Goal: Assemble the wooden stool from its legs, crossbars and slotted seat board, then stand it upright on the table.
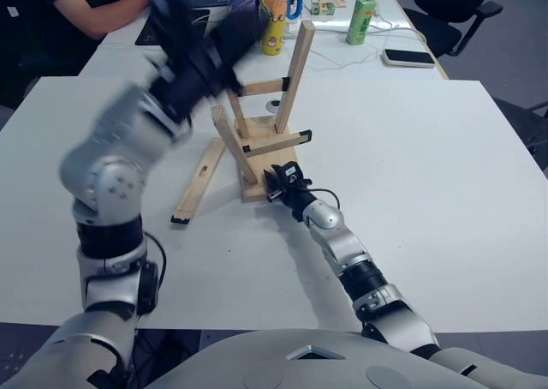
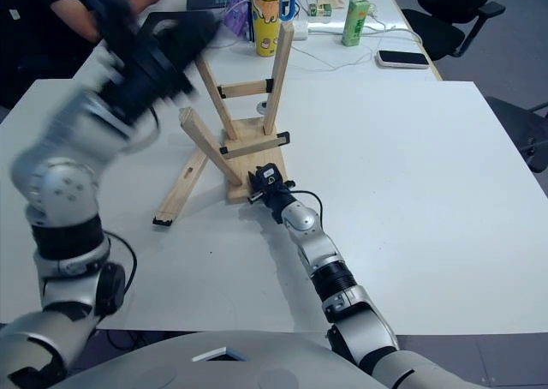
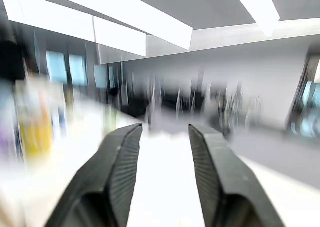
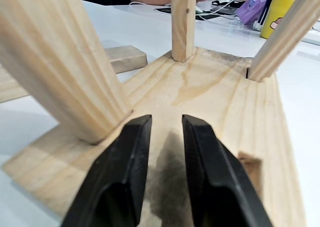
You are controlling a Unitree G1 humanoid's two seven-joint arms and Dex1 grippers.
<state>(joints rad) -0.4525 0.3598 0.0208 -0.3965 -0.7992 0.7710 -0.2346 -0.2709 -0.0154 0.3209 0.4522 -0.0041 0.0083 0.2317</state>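
Finds loose pale wooden leg (image 1: 199, 182) at nine o'clock from slotted wooden seat board (image 1: 274, 159), lying one-to-seven; favours slightly open, empty left gripper (image 3: 165, 129); shows right gripper (image 4: 166, 121) slightly parted.

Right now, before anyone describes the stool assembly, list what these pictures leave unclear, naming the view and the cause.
Left hand: blurred in both eye views, so contact with the stool legs cannot be judged.
Left wrist view: everything beyond that hand is blurred.
Right wrist view: the legs' tops are cut off by the edge.
Right hand: whether it presses the seat board is unclear there.
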